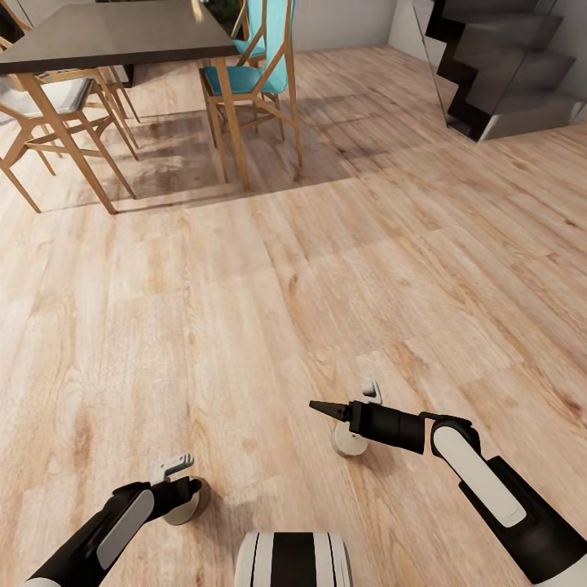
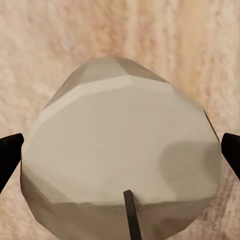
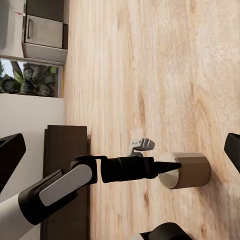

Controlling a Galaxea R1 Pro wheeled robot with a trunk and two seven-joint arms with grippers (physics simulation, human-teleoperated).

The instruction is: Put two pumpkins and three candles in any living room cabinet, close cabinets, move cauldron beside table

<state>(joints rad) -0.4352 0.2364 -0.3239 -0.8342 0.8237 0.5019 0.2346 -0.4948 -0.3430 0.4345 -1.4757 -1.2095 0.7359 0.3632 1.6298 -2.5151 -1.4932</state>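
Note:
An off-white candle [image 2: 120,145] with a dark wick stands under my left gripper [image 1: 186,492], low over the wood floor. The left fingers [image 2: 10,157] sit spread wide on either side of it. In the right wrist view the left gripper [image 3: 175,166] points down onto that candle [image 3: 192,171]. A second candle [image 1: 350,442] stands on the floor just under my right wrist. My right gripper [image 1: 315,405] points left, open and holding nothing. A dark brown wooden unit [image 3: 65,165], possibly the cabinet, lies beyond the left arm. The pumpkins and the cauldron are out of view.
A dark-topped dining table [image 1: 106,33] on wooden legs stands ahead to the left, with teal-seated chairs [image 1: 249,77] around it. Dark stairs [image 1: 505,73] rise at the far right. Grey kitchen units [image 3: 42,32] and a window with plants show far off. Open wood floor [image 1: 326,269] lies between.

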